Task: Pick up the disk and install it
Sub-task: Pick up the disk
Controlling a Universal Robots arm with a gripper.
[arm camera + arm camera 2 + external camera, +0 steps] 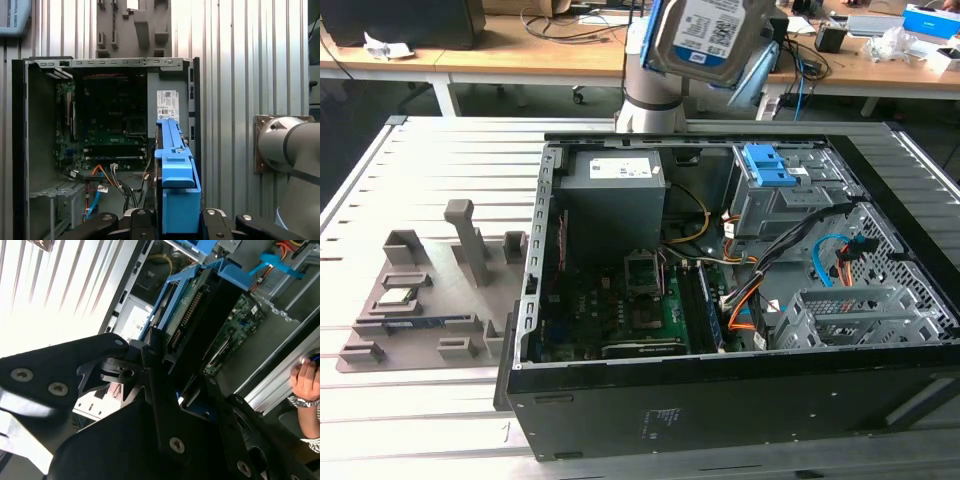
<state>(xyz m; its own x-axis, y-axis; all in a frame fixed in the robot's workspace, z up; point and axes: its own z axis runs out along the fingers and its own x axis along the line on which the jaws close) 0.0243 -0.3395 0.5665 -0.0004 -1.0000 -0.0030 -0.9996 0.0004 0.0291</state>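
Observation:
The disk [708, 38], silver with a white-and-blue label, hangs tilted high above the back of the open computer case [534, 300], in front of the arm's pale blue joint. In both wrist views it shows edge-on in its bright blue carrier bracket [175, 165], with the connector row visible along the disk [186, 315] only in the second. My gripper [175, 222] is shut on the disk, its black fingers [150, 357] pressed on both flat sides. The case's motherboard [107, 125] lies well below the disk.
A drive bay with a blue latch [767, 165] sits at the case's far right corner, beside the grey power supply [615, 195] and loose cables. A grey fixture tray [470, 250] holding a small square chip [398, 296] lies left of the case. A person's hand [305, 382] rests by the case edge.

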